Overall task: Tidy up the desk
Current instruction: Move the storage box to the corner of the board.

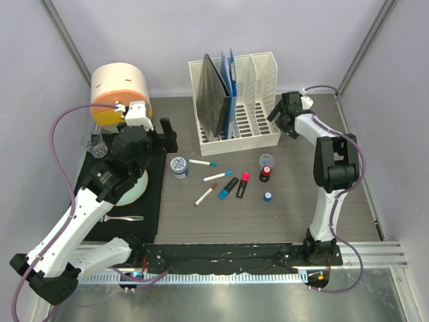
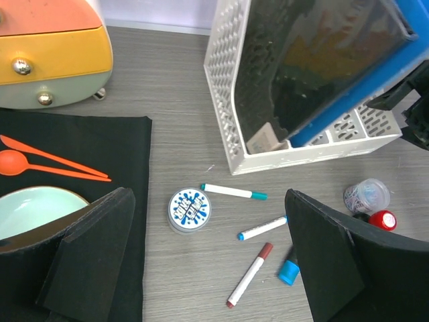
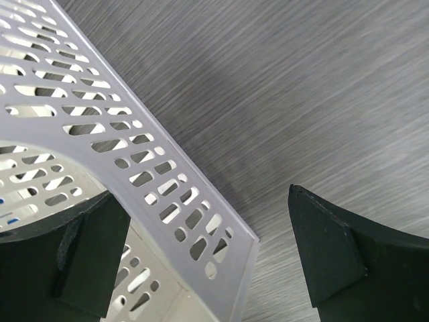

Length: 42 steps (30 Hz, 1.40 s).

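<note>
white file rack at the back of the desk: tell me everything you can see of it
The file rack is white perforated plastic, with upright dividers forming several slots. It stands upright on the desk, far middle. Its left slots hold a dark grey folder and a blue folder; the right slots look empty. The open right gripper straddles its right end; contact cannot be told.

The black two-finger left gripper point(image 1: 164, 134) hovers with jaws spread wide; the matching right gripper point(image 1: 276, 119), reached far forward, gapes equally wide.

Desk point(image 1: 301, 215) grey-brown wood-grain; file rack point(image 1: 241, 139) white, slotted; mat point(image 1: 153, 201) black; tin point(image 2: 190, 209) blue-white splatter; bowl point(image 2: 33, 208) pale mint.
</note>
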Each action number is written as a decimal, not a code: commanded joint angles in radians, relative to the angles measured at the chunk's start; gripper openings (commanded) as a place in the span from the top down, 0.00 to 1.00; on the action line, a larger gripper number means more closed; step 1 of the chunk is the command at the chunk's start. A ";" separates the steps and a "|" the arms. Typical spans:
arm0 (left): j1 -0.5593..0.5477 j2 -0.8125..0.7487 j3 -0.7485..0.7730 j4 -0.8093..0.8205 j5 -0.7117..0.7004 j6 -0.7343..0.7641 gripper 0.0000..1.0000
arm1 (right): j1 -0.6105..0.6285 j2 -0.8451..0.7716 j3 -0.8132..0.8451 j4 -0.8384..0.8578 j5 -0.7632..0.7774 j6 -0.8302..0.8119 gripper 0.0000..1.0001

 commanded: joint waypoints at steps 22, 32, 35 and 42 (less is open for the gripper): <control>0.012 0.147 0.014 0.084 0.244 -0.048 0.00 | -0.252 -0.257 -0.168 0.204 -0.312 -0.054 0.00; 0.018 0.495 0.281 -0.020 0.282 -0.061 0.00 | -0.252 -0.493 -0.166 0.115 -0.404 -0.109 0.01; 0.029 0.602 0.347 -0.041 0.258 -0.059 0.00 | -0.252 -0.615 -0.217 0.092 -0.412 -0.115 0.00; 0.040 0.845 0.505 -0.092 0.243 -0.051 0.00 | -0.252 -0.798 -0.259 0.018 -0.417 -0.127 0.00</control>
